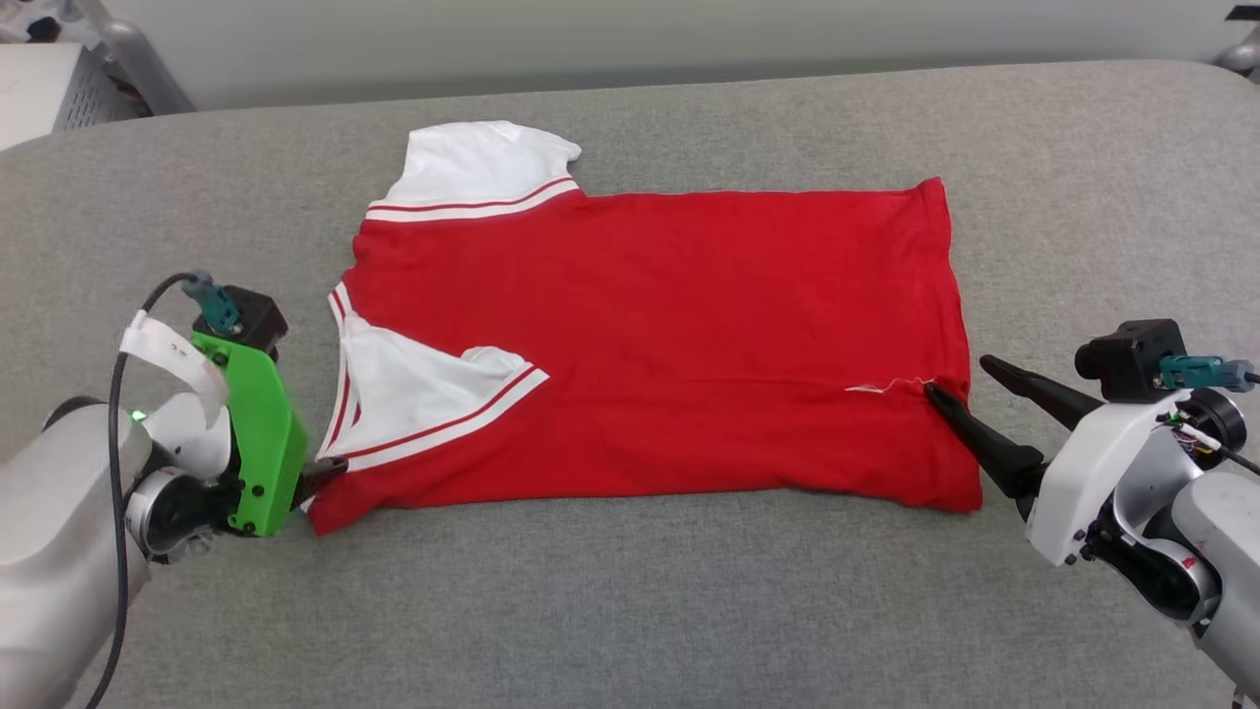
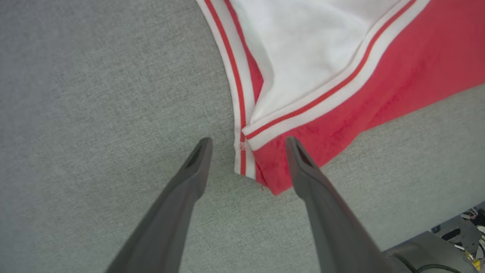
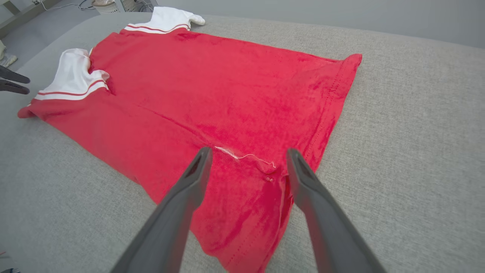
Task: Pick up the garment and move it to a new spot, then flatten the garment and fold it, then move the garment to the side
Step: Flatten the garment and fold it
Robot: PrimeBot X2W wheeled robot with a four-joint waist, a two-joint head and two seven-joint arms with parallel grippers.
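Note:
The garment (image 1: 650, 325) lies flat on the grey cloth surface, red side up, collar end to the left and hem to the right. One white sleeve (image 1: 482, 158) sticks out at the far side. The other sleeve (image 1: 423, 389) lies folded onto the red body. My left gripper (image 1: 330, 471) is open at the garment's near left corner, and the striped trim (image 2: 242, 125) lies between its fingers (image 2: 249, 139). My right gripper (image 1: 957, 374) is open over the hem, its fingers astride a fold with a white seam line (image 3: 242, 154). Nothing is gripped.
The grey padded surface (image 1: 630, 611) stretches wide on all sides of the garment. A white box (image 1: 39, 89) and a metal leg (image 1: 138, 54) stand beyond its far left corner. A pale wall runs behind the far edge.

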